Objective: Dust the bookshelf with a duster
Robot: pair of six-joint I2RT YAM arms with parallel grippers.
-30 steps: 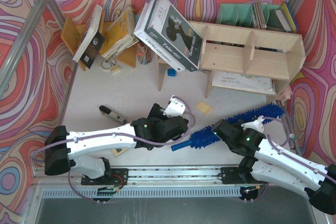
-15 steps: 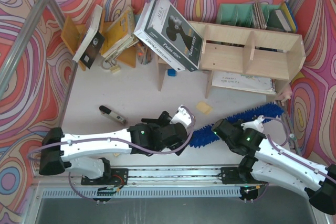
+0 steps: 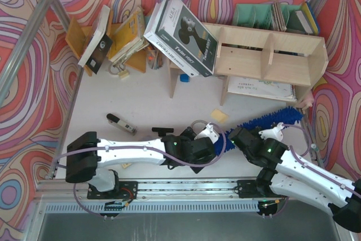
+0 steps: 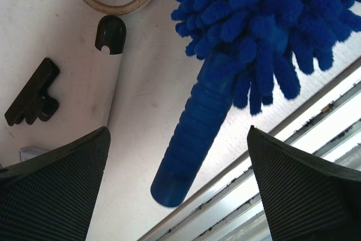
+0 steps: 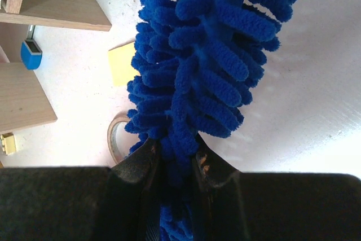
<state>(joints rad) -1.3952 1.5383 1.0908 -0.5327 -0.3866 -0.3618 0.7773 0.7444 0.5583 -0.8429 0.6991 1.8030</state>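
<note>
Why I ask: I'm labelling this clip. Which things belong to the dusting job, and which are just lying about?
Job: duster; bookshelf; right claw, shut on the duster; left claw, open at its handle.
Lying about: tape roll; black clip; marker; yellow note pad; big leaning box.

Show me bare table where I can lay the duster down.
Barest: the white table between the black marker-like stick, the small yellow pad and the left leg of the pale plywood bookshelf. Crowded: the leaning books back-left, and the near edge where both arms meet the fluffy blue duster.
</note>
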